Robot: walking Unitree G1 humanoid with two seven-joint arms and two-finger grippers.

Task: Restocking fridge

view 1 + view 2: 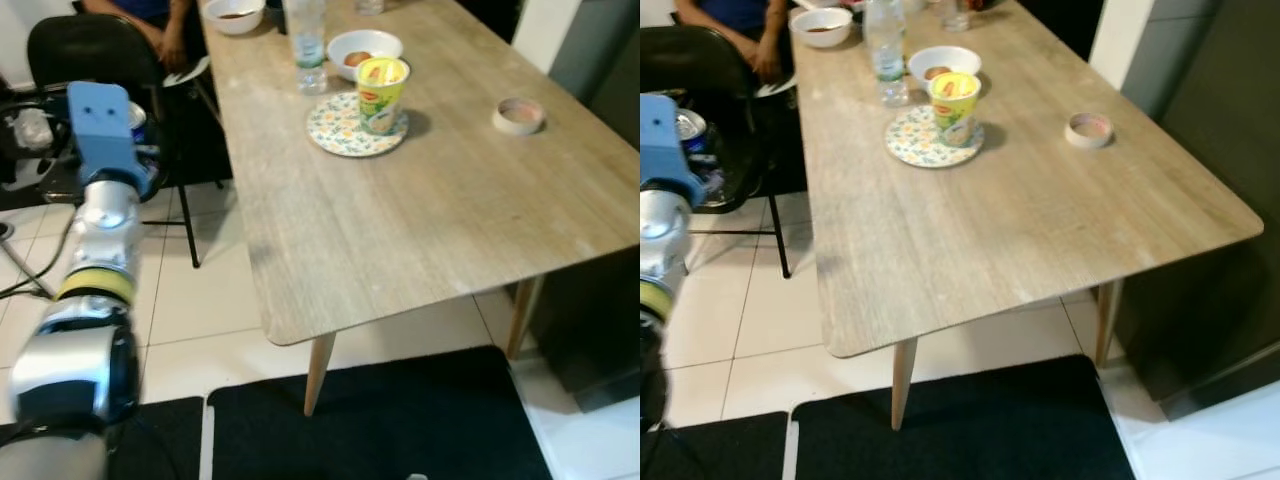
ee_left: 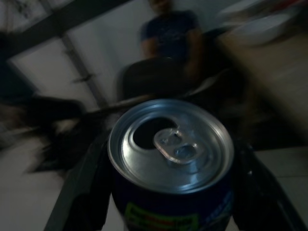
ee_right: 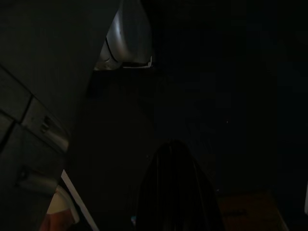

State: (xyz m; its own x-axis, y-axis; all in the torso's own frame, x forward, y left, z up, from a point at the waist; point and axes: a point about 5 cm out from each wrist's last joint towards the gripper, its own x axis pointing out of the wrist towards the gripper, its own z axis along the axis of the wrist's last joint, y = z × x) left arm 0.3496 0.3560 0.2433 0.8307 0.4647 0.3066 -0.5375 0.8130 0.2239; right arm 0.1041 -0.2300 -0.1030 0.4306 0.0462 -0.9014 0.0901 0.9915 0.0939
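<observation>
Left eye view is listing, by size: table (image 1: 420,220); seated person (image 1: 150,15); bottle (image 1: 306,45); yellow cup (image 1: 381,92) sitting on patterned plate (image 1: 335,128). Left gripper (image 2: 171,192), off the table's left side, is clasping an opened can (image 2: 171,149). Carrying it level should be preventing spills. Right gripper: undeterminable.

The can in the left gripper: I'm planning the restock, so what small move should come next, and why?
Probably keep the can upright and carry it toward the fridge. Its tab is open, so tilting could spill it, and the left gripper holds it out beside the table, not yet at any shelf.
</observation>
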